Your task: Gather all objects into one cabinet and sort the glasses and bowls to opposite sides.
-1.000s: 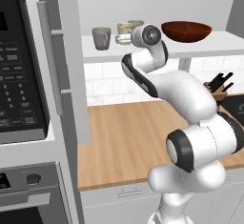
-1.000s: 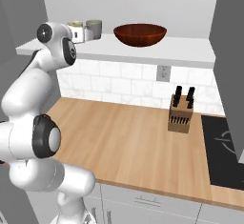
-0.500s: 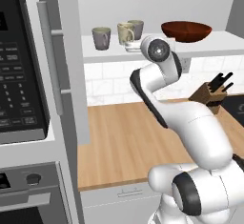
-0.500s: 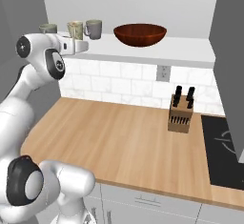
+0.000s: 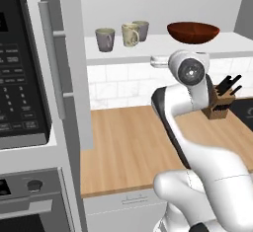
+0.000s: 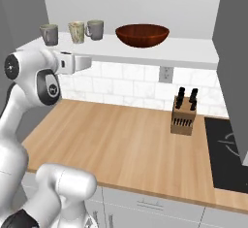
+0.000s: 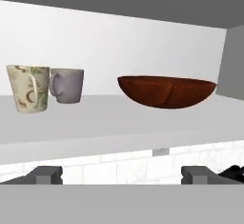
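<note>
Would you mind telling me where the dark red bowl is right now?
The dark red bowl sits on the white shelf, right of the three mugs and apart from them.

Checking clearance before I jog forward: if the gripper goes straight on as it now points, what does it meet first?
Probably the shelf's front edge; the open gripper sits just below it, aimed between cream mug and bowl. Depth is unclear.

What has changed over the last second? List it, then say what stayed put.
The white arm has drawn back from the long white shelf, its gripper now below the shelf edge, jaws open, holding nothing. The three small handled mugs and the wide dark red bowl have not moved.
</note>
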